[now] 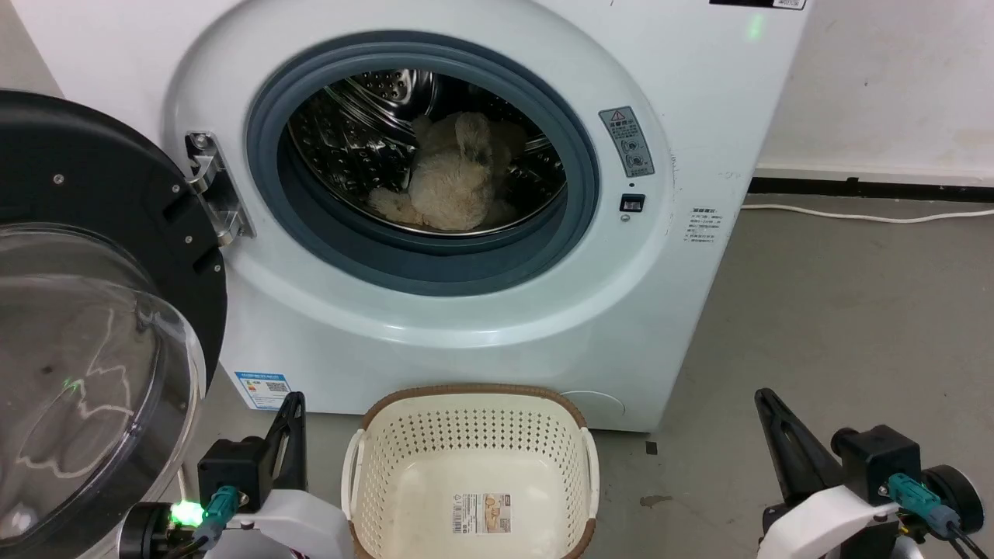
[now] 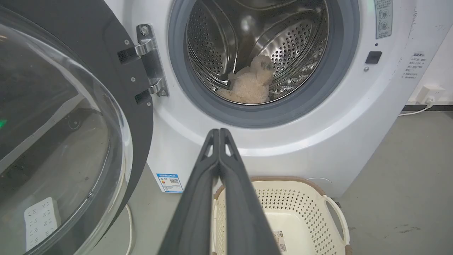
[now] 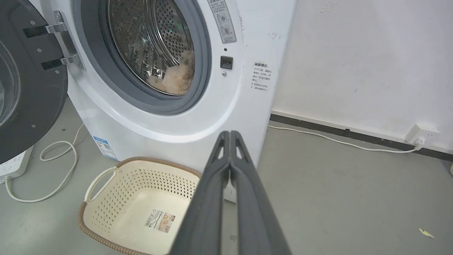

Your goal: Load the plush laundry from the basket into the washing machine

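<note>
Plush laundry [image 1: 450, 186]: beige, fluffy, slumped.

This is a bare laundry corner of a utility or test room, not a furnished home: a white front-loading washing machine [image 1: 683, 116] stands on a grey concrete floor [image 1: 839, 310] with a cream laundry basket [image 1: 474, 392] before it. The scuffed white wall [image 3: 354, 53] has a black baseboard [image 3: 318, 124]. A white cable [image 1: 877, 218] trails to a wall socket [image 3: 423, 134], and a power strip [image 3: 14, 161] lies loose on the floor.

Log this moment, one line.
plush laundry in washing machine | basket empty | door open | left gripper fingers shut | right gripper fingers shut
</note>
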Controlling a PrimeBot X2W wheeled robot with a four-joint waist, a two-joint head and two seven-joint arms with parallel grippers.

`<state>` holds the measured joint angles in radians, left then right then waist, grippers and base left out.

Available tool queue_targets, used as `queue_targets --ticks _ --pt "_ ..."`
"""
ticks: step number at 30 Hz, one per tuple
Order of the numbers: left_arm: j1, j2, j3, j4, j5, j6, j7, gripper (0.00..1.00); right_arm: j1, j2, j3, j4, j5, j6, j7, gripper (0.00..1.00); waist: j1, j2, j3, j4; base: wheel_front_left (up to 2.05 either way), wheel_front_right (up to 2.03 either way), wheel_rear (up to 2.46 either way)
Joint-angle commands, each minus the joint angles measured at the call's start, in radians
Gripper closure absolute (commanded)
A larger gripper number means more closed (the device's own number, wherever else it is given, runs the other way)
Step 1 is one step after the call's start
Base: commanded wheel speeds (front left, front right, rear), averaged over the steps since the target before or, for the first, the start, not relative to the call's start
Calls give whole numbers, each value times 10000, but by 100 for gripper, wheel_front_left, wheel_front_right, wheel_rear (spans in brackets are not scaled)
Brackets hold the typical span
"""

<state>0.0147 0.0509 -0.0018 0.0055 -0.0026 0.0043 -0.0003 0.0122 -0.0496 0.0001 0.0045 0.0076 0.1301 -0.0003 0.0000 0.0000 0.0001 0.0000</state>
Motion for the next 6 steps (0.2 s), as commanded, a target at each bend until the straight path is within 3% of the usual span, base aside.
queue_targets --ticks 1,6 --pt "-147 -7 18 -55 26 -43 3 100 -122 -6 -1 -45 -76 6 3 100 0 0 -1 0 0 0 0" --pt "-147 -7 18 -55 26 -43 3 100 -122 -6 -1 -45 -76 6 3 100 0 0 -1 0 0 0 0"
